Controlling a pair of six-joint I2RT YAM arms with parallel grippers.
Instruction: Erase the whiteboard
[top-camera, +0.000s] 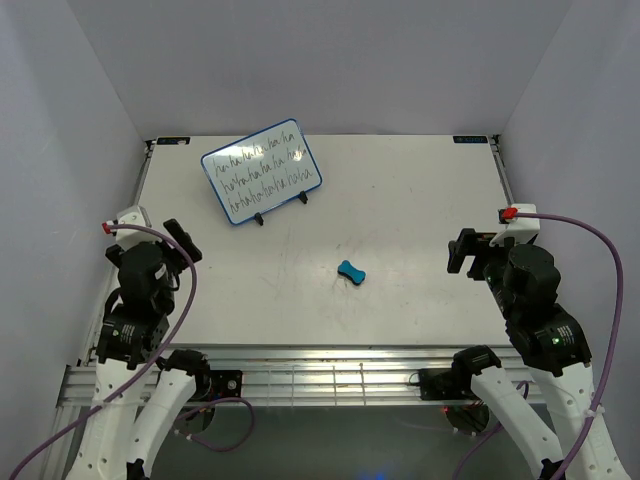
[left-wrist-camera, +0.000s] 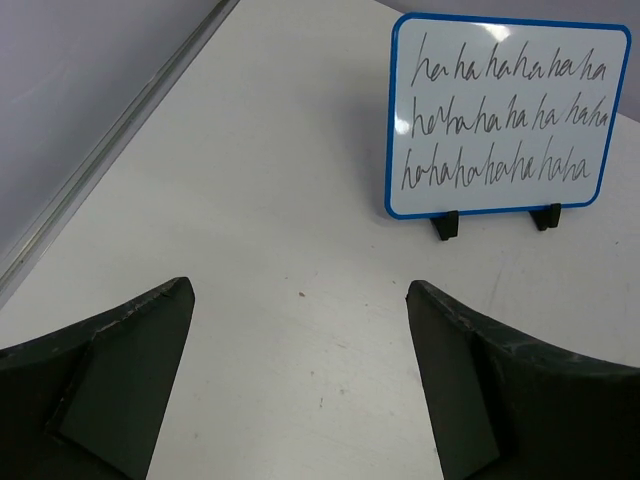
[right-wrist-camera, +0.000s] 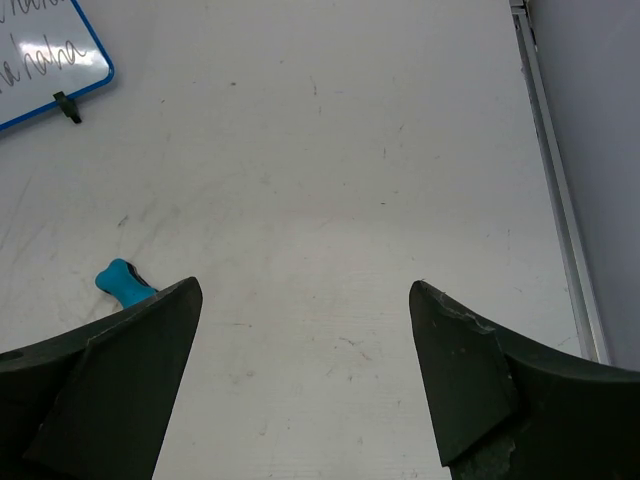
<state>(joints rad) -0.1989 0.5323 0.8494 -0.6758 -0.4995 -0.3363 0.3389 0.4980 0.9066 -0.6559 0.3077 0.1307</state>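
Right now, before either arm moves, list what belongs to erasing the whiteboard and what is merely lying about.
Belongs to the job:
whiteboard, three rows of black writing
blue eraser, loose mid-table
left gripper and right gripper, both open, empty

Merely there:
black stand feet, propping the board
scuffed table

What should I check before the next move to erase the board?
1. Writing on the board to wipe: ok, three rows.
2. The board is propped on its stand, feet on the table: ok.
3. The eraser lies free between the arms: ok.
4. The left gripper is open and empty: ok.
5. The right gripper is open and empty: ok.
6. The stand will hold steady under wiping: cannot tell.
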